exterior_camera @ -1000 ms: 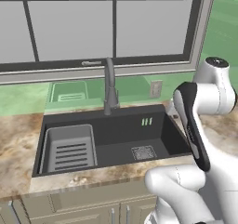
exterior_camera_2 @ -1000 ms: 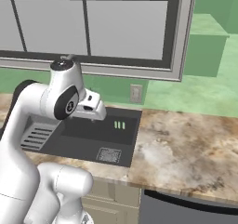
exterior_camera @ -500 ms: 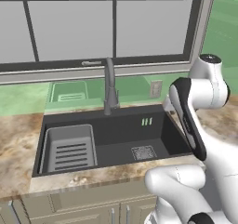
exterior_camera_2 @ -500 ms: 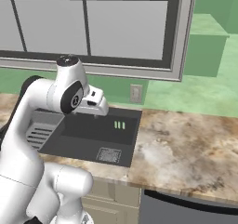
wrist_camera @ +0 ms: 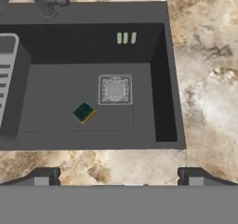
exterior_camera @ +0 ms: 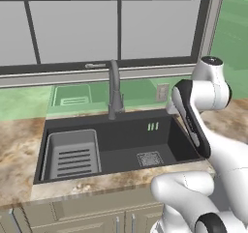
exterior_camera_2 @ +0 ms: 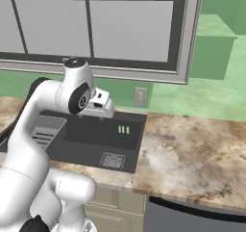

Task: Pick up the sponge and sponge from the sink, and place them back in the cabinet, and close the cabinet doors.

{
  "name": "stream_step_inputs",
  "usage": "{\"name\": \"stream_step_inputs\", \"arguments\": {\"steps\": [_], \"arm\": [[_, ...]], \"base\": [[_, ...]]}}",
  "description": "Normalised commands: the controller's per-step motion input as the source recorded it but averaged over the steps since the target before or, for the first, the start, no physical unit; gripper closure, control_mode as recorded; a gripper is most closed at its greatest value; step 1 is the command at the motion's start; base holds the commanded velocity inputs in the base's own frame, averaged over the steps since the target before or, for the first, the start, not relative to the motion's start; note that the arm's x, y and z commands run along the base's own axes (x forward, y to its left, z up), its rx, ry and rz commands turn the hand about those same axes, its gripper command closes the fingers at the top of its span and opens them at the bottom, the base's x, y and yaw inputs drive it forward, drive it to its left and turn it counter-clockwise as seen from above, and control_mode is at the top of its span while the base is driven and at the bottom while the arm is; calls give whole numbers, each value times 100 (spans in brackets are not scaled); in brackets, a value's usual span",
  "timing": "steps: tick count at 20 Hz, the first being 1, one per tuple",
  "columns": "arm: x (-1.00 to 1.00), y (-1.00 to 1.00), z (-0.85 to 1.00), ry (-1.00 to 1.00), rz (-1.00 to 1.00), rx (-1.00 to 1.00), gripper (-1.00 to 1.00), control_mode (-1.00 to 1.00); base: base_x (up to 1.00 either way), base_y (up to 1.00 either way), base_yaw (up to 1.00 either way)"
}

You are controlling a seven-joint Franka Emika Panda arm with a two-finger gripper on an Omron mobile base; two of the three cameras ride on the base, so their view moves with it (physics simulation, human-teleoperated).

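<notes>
- The gripper [wrist_camera: 118, 176] hung high over the front edge of the sink [wrist_camera: 158, 79]; its two dark fingertips [wrist_camera: 44, 176] stood wide apart, with nothing between them.
- One sponge [wrist_camera: 83, 112] lay flat on the black sink floor, turned like a diamond; it had a dark green top and a thin yellow edge; it sat just beside the square drain [wrist_camera: 115, 89], on the side nearer the rack, and did not touch it.
- The grey slotted rack [exterior_camera: 71, 154] filled the left end of the sink; it stood well apart from the sponge.
- The grey faucet [exterior_camera: 115, 89] rose from the back rim of the sink, behind the middle of the basin.
- Three small green slots [exterior_camera: 153, 126] showed on the back wall of the sink.
- Brown speckled stone counter [exterior_camera_2: 192, 149] ran all around the sink; a wide bare stretch of it lay to the right.
- A big window [exterior_camera_2: 96, 24] with dark bars stood behind the sink; a small wall outlet [exterior_camera_2: 140, 96] sat below it on the green wall.
- The white arm [exterior_camera: 193, 121] bent over the right end of the sink in the left base view and hid that corner.
- Beige doors [exterior_camera: 87, 217] showed under the counter.
</notes>
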Motion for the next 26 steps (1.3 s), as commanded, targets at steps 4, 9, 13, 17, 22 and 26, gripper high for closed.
{"name": "stream_step_inputs", "arguments": {"steps": [4, 9, 13, 17, 22, 26], "arm": [[26, 0, -14, 0, 0, 0, -100, -100], [11, 0, -17, 0, 0, 0, -100, -100], [0, 0, -21, 0, 0, 0, -100, -100], [0, 0, -28, 0, 0, -1, -100, -100], [3, 0, -23, 0, 0, 0, -100, -100], [9, 0, -17, 0, 0, 0, -100, -100]], "base": [[0, 0, 0], [0, 0, 0], [0, 0, 0], [0, 0, 0], [0, 0, 0], [0, 0, 0]]}}
